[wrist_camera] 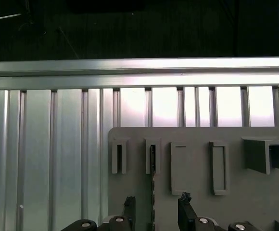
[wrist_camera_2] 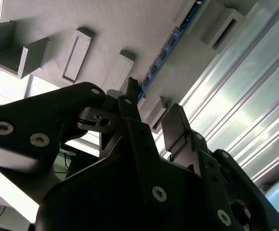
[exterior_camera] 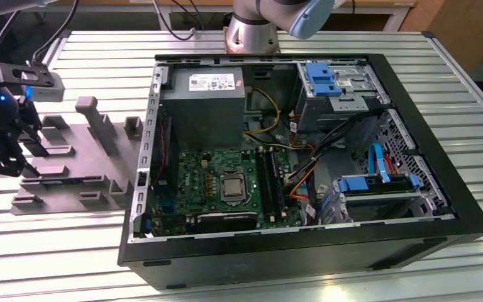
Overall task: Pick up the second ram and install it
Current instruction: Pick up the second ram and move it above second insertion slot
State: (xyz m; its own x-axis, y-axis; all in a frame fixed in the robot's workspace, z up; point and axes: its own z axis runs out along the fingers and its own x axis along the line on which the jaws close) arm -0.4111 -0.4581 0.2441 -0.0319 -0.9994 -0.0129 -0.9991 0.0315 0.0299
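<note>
Second ram (wrist_camera: 152,190) stands on edge in a slot of the grey fixture (wrist_camera: 197,144) in the first wrist view, between the spread pincer (wrist_camera: 157,206) fingers, clear of both. Second wrist view: its blue-green edge runs along the fixture; the pincer is open, holding nothing. Exterior view: the pincer (exterior_camera: 5,165) hangs over the fixture on the tabletop (exterior_camera: 82,245), at nine o'clock from the computer case (exterior_camera: 309,251).

Glare streaks the ribbed table (wrist_camera: 134,103); the case (exterior_camera: 309,255) interior sits dim.
</note>
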